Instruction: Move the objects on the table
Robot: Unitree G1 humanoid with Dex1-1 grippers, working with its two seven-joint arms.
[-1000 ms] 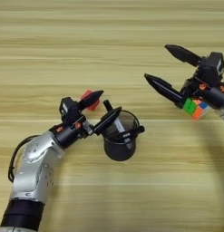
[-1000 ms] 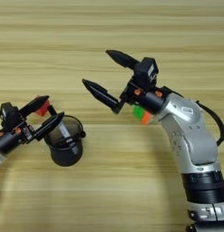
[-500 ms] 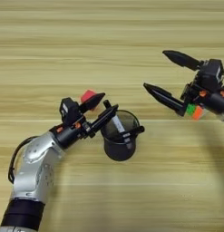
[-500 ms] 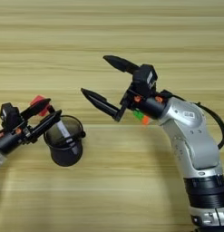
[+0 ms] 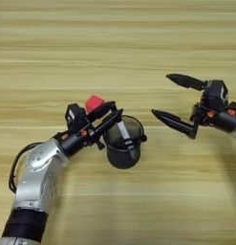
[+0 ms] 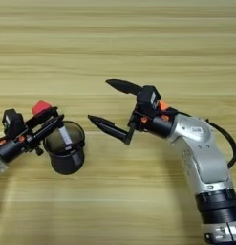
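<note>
Pen cup (image 5: 123, 148) sits lower left at your left hand (image 5: 110, 115), whose fingers are closing on its rim; steer your spread right hand (image 6: 110, 104) clear of its rim.

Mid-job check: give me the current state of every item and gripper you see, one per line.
Pen cup: upright on the table, a marker pen leaning inside.
Red cube: on the table behind the left gripper, partly hidden.
Left gripper: at the pen cup's rim, fingers close together on the cup's wall.
Right gripper: fingers wide open, empty, above the table right of the pen cup.
</note>
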